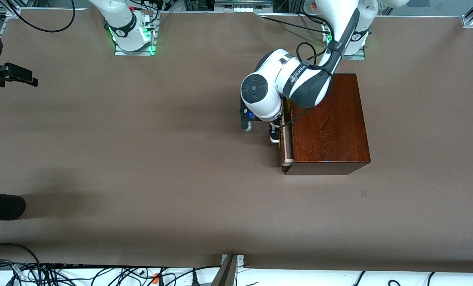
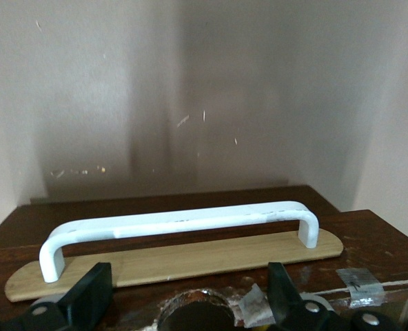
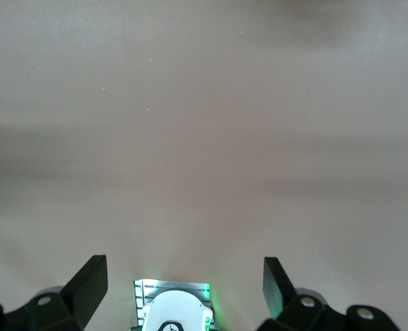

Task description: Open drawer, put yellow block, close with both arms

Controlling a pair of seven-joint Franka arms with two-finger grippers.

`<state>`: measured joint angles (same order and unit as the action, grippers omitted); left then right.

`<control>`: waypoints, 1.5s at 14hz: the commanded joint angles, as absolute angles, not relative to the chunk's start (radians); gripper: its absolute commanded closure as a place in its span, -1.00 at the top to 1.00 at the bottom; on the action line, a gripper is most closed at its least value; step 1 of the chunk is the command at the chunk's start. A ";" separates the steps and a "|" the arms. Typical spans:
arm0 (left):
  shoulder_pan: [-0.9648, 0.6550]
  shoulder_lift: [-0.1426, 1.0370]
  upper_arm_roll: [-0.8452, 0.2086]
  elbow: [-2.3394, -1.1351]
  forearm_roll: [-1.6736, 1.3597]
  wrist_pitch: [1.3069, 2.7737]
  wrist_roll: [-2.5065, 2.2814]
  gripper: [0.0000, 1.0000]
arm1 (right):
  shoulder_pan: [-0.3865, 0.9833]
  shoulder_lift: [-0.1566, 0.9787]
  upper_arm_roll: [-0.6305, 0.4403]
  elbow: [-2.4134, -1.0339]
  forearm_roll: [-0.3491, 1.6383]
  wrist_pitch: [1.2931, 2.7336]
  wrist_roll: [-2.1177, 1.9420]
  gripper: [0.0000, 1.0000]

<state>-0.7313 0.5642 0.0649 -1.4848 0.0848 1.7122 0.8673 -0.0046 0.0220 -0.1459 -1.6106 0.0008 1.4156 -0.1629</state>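
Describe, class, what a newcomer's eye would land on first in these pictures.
First, the glossy reddish-brown wooden box toward the left arm's end of the table, its drawer barely pulled out. The left gripper hangs open at the drawer's white handle, its fingers apart and nothing between them. The right gripper waits open above bare tabletop.

glossy wooden box (image 1: 329, 123), matt table (image 1: 141, 159)

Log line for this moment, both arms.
left gripper: open, at drawer handle | right gripper: open, waiting | drawer: barely open
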 commanded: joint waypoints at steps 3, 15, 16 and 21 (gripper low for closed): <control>-0.683 0.489 0.067 -1.604 0.144 1.712 0.882 1.00 | -0.011 0.012 -0.147 -1.614 0.017 1.373 -0.178 1.00; -0.761 0.499 0.026 -1.349 0.059 1.721 0.191 1.00 | -0.011 0.017 -0.146 -1.608 0.011 1.405 -0.179 1.00; -0.764 0.468 0.025 -1.333 0.061 1.680 0.031 1.00 | -0.011 0.017 -0.144 -1.608 0.006 1.414 -0.179 1.00; -0.730 0.376 0.064 -1.272 0.057 1.543 -0.353 1.00 | -0.011 0.015 -0.143 -1.609 0.003 1.482 -0.179 1.00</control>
<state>-0.7557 0.4121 0.0444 -1.2811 0.0748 1.6036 -0.2708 -0.0057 0.0227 -0.1458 -1.6098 0.0019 1.4502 -0.1660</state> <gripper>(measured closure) 0.000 0.000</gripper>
